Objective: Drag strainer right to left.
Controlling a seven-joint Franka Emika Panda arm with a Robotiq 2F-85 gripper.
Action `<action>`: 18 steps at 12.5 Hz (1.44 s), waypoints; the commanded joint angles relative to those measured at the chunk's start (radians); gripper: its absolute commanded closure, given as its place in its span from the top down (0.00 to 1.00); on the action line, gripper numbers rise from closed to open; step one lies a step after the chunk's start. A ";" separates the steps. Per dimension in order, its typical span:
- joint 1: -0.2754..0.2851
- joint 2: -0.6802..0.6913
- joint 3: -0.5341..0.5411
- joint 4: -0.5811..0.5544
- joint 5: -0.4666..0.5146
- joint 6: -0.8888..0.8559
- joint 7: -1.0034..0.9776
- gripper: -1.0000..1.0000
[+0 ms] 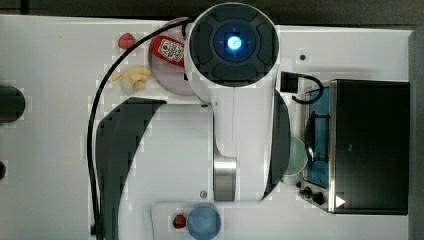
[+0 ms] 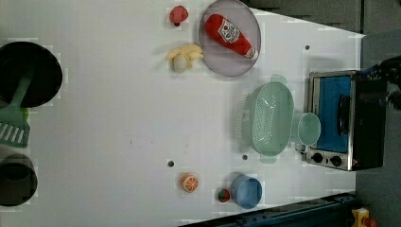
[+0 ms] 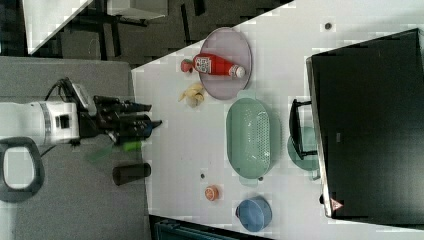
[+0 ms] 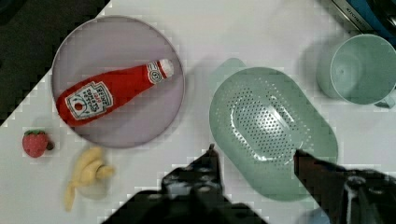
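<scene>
Strainer partly behind the hand, fingers spread apart and empty, above its near rim.

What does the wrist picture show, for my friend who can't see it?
A pale green strainer sits on a white table, with the robot's open gripper hanging above it. Nearby are a ketchup bottle on a grey plate, a green cup, a strawberry and a banana.

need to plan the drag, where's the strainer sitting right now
In the left view the strainer lies right of centre on the white table, between the grey plate above and the blue cup below, beside the mint-green cup.
</scene>
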 commanded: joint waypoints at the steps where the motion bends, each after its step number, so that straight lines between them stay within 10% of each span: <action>1: -0.027 -0.526 -0.060 -0.326 -0.011 -0.169 0.020 0.79; 3: -0.026 -0.523 -0.059 -0.342 -0.011 -0.165 0.021 1.00; 18: -0.020 0.032 -0.026 -0.651 -0.011 0.625 0.401 1.00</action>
